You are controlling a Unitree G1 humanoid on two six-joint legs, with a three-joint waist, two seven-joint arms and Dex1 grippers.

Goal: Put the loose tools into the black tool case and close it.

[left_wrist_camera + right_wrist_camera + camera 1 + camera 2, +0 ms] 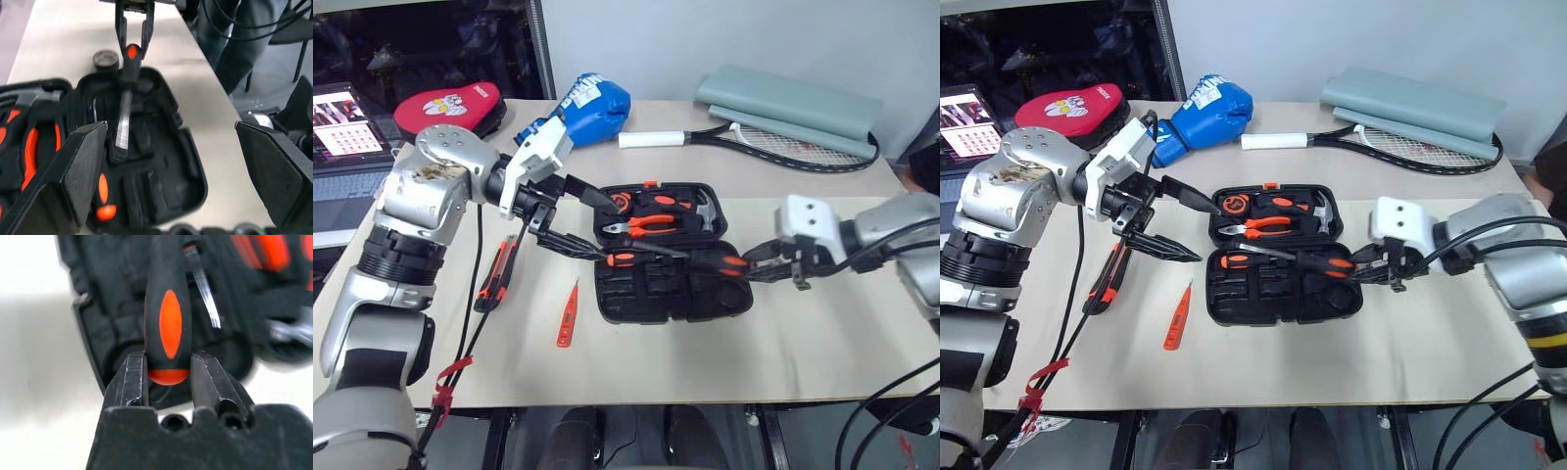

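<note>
I see a wide pale tabletop (724,362) with everything lying on it. At the far edge lies a black tennis racket with a white grip (754,140), next to a folded grey-green mat (788,103). A puffy blue boxing glove (592,106) sits near the far left, beside a red and black punch pad (450,106).

In the middle sits the open black plastic tool case (671,253) with its small orange latch at the far rim. Its far half holds orange-handled pliers and other tools. My right gripper (168,374) hangs over the near right corner of the case, and its two black fingers pinch the butt end of an orange and black handled screwdriver (700,258). The shaft points left across the near half of the case.

My left gripper (578,217) hovers at the left edge of the case with its fingers spread wide, pinching nothing.

Left of the case, on the table, lie an orange and black utility knife (496,274) and a thin red tester pen (567,313). A small dark roll of tape (106,59) rests on the table just beside the case
</note>
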